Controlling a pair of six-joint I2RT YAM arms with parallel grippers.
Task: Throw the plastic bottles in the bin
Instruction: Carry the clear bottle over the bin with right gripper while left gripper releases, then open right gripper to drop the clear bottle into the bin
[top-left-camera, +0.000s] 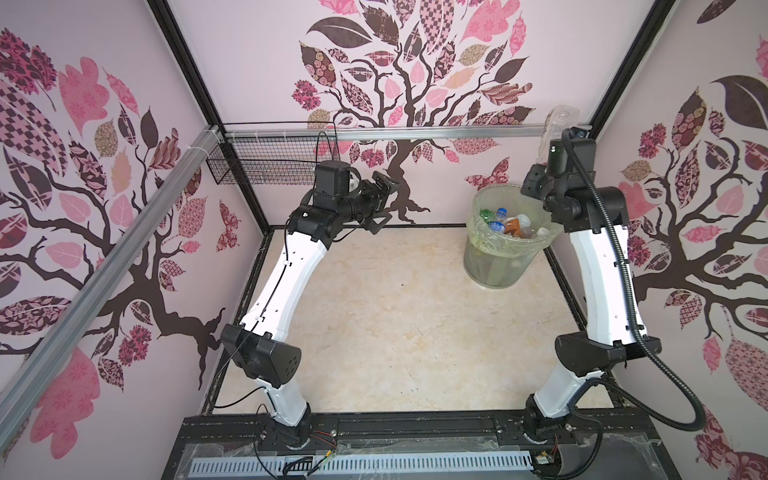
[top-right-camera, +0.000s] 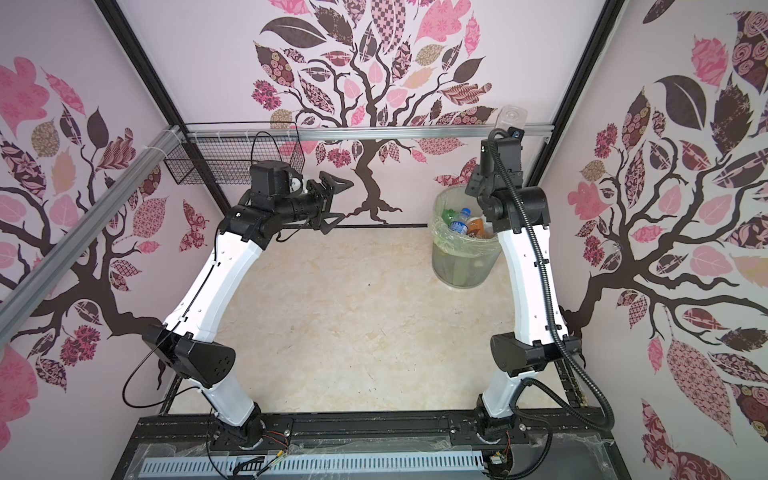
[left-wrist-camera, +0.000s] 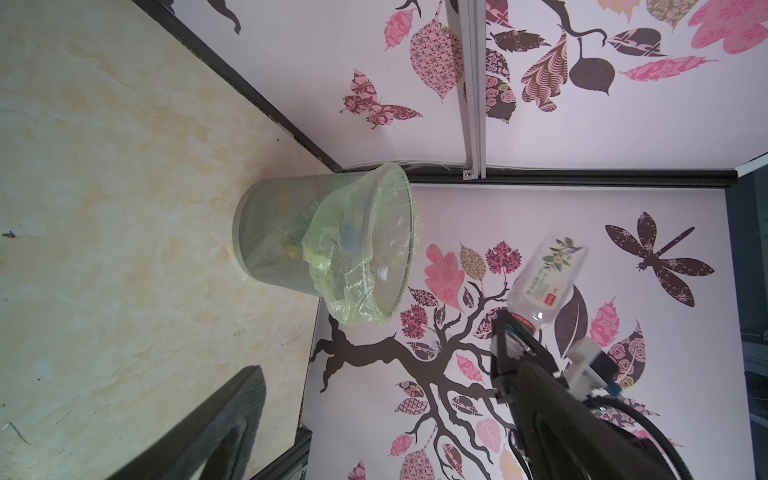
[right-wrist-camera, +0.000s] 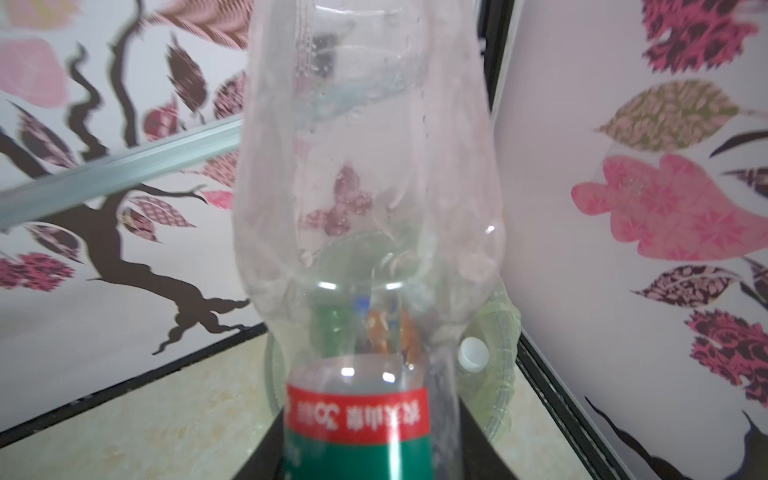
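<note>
Though faint overhead, red-labelled bottle (right-wrist-camera: 365, 208) wrist-side.

Stereo head high, looking down; wrist cameras lower (all share bin (top-left-camera: 494, 266)).

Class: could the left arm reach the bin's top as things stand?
Probably yes: nothing stands between the open left gripper and the bin, though the right gripper, holding a clear bottle, crowds it.

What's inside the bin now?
Plastic bottles piled near the rim of the bin: a green one, a blue-labelled one, a brown-labelled one. A greenish bag lines it. Lower bottles are covered; count unclear.
</note>
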